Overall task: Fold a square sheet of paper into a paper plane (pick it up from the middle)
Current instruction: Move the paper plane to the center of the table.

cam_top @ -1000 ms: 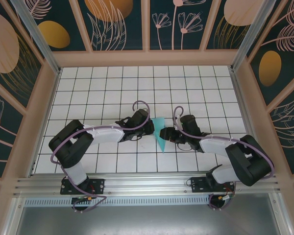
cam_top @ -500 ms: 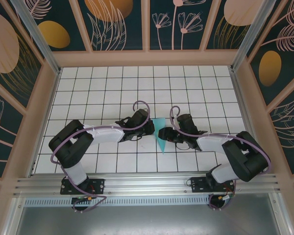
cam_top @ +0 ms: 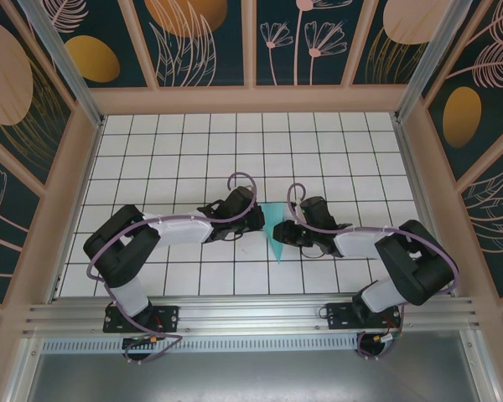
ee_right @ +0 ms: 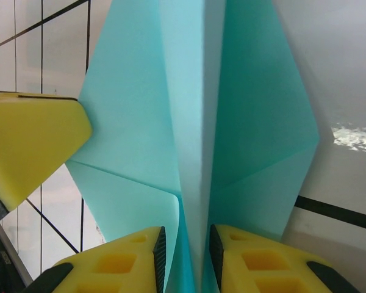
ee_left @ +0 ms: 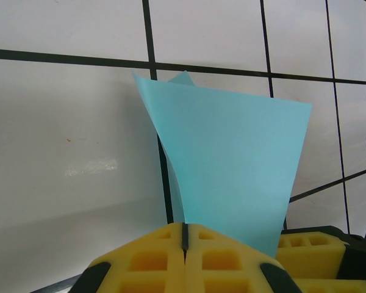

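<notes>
While the slim, pointed, light cyan paper plane [cam_top: 274,228] is held between the two arms near the middle of the white gridded table [cam_top: 176,151], with its tip pointing towards the near edge, a handover or crease-setting step is judged to be in hand. The left gripper [ee_left: 184,229] is seen with its yellow fingers pressed together, pinched on the plane's left side. The right gripper [ee_right: 186,241] is set astride the centre fold, its fingers drawn in narrowly on either side of the ridge. Whether that ridge is firmly clamped yet cannot be told. Next, a firm pinch on the centre fold is called for before the left hold is released, lest the thin paper slip or buckle. Compared with a second earlier, the right gripper has been brought leftward onto the paper and its jaws narrowed, while the left arm and the plane have been kept in place.
</notes>
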Robot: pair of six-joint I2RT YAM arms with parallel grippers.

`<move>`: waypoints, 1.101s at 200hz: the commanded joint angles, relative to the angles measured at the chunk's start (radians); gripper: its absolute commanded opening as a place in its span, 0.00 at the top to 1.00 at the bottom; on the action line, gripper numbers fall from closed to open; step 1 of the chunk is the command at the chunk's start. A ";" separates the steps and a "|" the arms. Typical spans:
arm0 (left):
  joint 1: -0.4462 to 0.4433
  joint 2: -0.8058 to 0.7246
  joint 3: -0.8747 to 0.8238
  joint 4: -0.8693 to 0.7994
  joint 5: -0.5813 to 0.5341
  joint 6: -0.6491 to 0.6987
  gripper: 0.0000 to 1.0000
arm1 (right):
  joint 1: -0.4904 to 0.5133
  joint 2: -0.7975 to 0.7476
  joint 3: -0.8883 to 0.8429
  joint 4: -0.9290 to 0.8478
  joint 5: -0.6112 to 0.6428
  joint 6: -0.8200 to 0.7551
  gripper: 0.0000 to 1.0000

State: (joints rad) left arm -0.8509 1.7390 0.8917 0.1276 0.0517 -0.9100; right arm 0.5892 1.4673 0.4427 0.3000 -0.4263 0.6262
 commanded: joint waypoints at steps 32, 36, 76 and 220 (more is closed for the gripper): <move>0.004 0.011 -0.005 0.027 0.019 -0.001 1.00 | 0.012 0.029 0.015 0.025 0.010 -0.009 0.72; 0.004 0.011 -0.007 0.028 0.020 -0.001 1.00 | 0.012 0.030 0.014 0.027 0.009 -0.008 0.72; 0.005 0.012 -0.010 0.029 0.020 -0.001 1.00 | 0.014 0.040 0.024 0.034 0.001 -0.006 0.74; 0.013 -0.128 -0.029 -0.009 -0.101 -0.046 0.66 | 0.064 0.053 0.234 -0.327 0.276 -0.032 0.90</move>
State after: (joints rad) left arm -0.8490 1.7111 0.8654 0.1486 0.0425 -0.9356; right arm 0.6315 1.5475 0.5873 0.1570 -0.3176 0.6258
